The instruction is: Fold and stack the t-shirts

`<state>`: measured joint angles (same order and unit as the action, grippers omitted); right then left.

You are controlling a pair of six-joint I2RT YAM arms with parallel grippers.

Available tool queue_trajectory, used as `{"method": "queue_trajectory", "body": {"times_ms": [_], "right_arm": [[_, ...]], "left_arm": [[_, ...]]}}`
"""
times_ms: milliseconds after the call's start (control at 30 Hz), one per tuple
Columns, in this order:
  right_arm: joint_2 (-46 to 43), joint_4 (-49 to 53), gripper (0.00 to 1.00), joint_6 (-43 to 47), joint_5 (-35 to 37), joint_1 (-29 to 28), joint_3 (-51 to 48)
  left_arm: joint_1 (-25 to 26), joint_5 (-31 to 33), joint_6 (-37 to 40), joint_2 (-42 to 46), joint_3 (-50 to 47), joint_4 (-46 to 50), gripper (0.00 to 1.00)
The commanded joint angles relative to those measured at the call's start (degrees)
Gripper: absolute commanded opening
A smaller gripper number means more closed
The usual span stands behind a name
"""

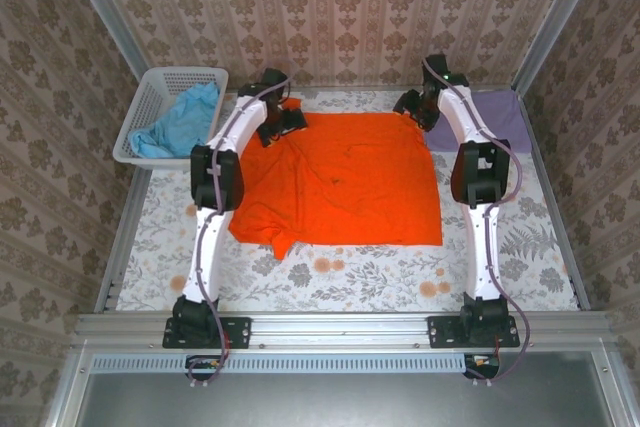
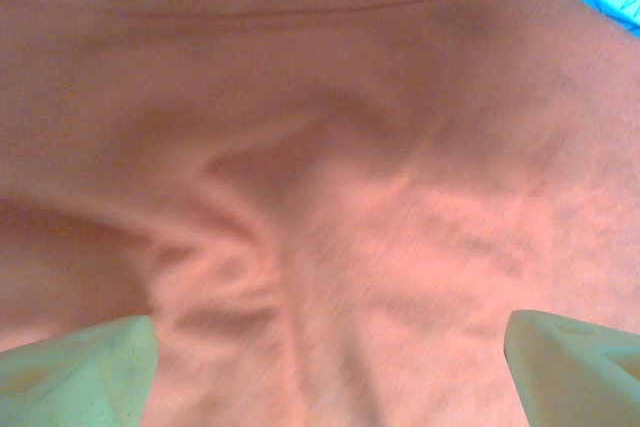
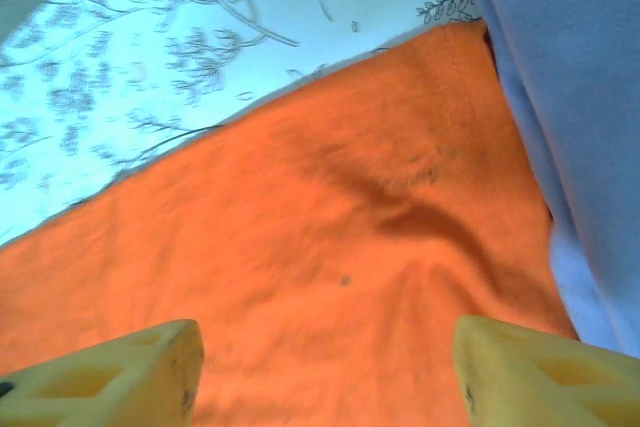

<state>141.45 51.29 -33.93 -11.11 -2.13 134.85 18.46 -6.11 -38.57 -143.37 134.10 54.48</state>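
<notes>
Both arms (image 1: pixel 215 177) (image 1: pixel 478 172) outstretched, left claw (image 2: pixel 330 367), right claw (image 3: pixel 325 367) agape.

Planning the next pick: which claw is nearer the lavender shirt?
Right. The right claw sits beside the lavender shirt, at the orange shirt's far right corner; the left claw is across at its far left corner.

place: robot test cell | evidence: aluminium frame (image 1: pixel 340 325), wallpapered panels (image 1: pixel 340 7), floral table cover (image 1: pixel 380 272)

Orange shirt (image 1: pixel 340 182) spread flat on the floral counter (image 1: pixel 400 272), its near left corner rumpled, left pincer (image 1: pixel 283 119) over its far left corner, right pincer (image 1: pixel 411 105) over its far right corner, lavender shirt (image 1: pixel 500 117) just beside it at far right, blue shirt (image 1: pixel 185 122) heaped in a white basket (image 1: pixel 160 75) at far left
</notes>
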Motion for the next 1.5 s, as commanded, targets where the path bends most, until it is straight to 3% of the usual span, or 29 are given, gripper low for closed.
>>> {"method": "queue_trajectory", "body": {"times_ms": [0, 133, 300, 433, 600, 867, 1200, 1467], "right_arm": [[-12.2, 5.1, 0.73, 4.3, 1.0, -0.2, -3.1], [-23.4, 5.8, 0.74, 6.2, 2.8, 0.7, -15.8], [-44.1, -3.8, 0.73, 2.7, 1.3, 1.5, -46.4], [-56.0, -7.3, 0.63, 0.5, -6.1, 0.9, -67.4], [-63.2, -5.5, 0.53, 0.5, -9.2, -1.5, -81.2], [-63.3, -7.7, 0.49, -0.7, -8.7, -5.2, -87.8], [-58.2, -9.9, 0.48, -1.2, -5.3, -5.8, -87.6], [-55.3, -9.9, 0.46, -1.7, -3.2, -5.6, -87.2]], "left_arm": [[-1.7, 3.8, 2.1, 15.0, -7.1, -0.3, 0.92], [-2.2, 2.1, 2.4, 27.5, -22.9, -2.2, 0.9], [-2.8, -3.9, 2.2, 42.6, -44.9, -3.3, 0.78], [-3.8, -8.3, -1.0, 54.4, -64.0, -4.0, 0.61], [-4.3, -12.0, -9.4, 64.3, -80.6, -6.7, 0.48], [-4.2, -16.6, -31.4, 68.7, -96.2, -22.7, 0.48], [-0.9, -11.4, -36.3, 61.7, -94.8, -26.8, 0.4], [-1.8, -5.5, -29.9, 61.9, -93.3, -18.2, 0.02]]}}
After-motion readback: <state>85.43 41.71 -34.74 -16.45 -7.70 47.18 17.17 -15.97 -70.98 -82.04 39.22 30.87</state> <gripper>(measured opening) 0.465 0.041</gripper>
